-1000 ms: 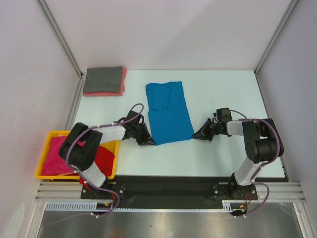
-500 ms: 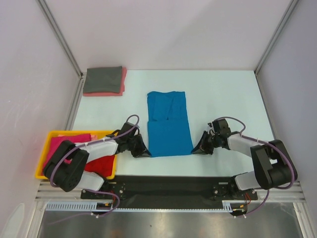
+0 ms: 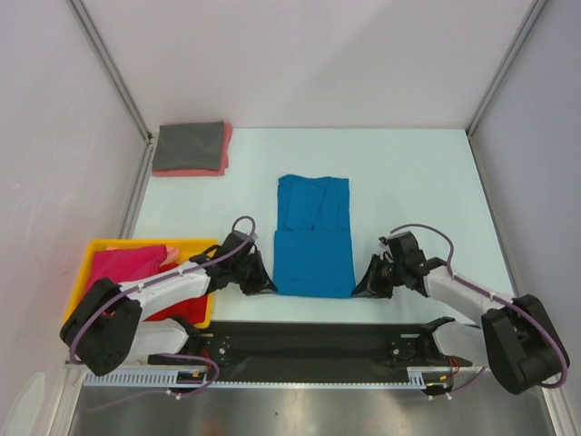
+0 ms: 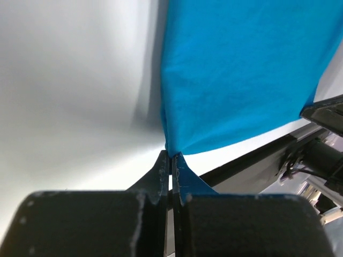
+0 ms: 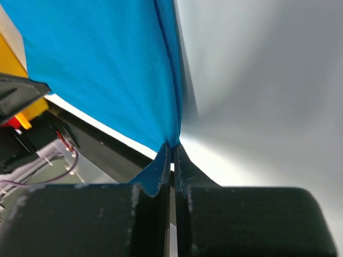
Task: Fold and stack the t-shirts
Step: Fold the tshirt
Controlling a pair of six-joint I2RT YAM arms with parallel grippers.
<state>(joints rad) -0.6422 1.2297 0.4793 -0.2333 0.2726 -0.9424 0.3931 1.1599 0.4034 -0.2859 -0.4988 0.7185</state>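
A bright blue t-shirt (image 3: 313, 236) lies folded lengthwise in the middle of the white table, its near end close to the front edge. My left gripper (image 3: 268, 287) is shut on its near left corner (image 4: 170, 151). At the near right corner (image 5: 172, 142), my right gripper (image 3: 359, 289) is shut on the cloth too. A dark grey t-shirt (image 3: 188, 144) lies folded on top of a salmon pink t-shirt (image 3: 226, 148) at the far left. A magenta t-shirt (image 3: 123, 266) and a red t-shirt (image 3: 186, 306) sit crumpled in the bin.
A yellow plastic bin (image 3: 92, 250) stands at the near left, beside the left arm. The black base rail (image 3: 309, 341) runs along the table's near edge, just on the near side of both grippers. White walls with metal posts close in the table.
Both grippers have pulled the blue t-shirt's near end toward the front edge, and the whole shirt has slid nearer. Both arms have swung their elbows outward and stretched out.
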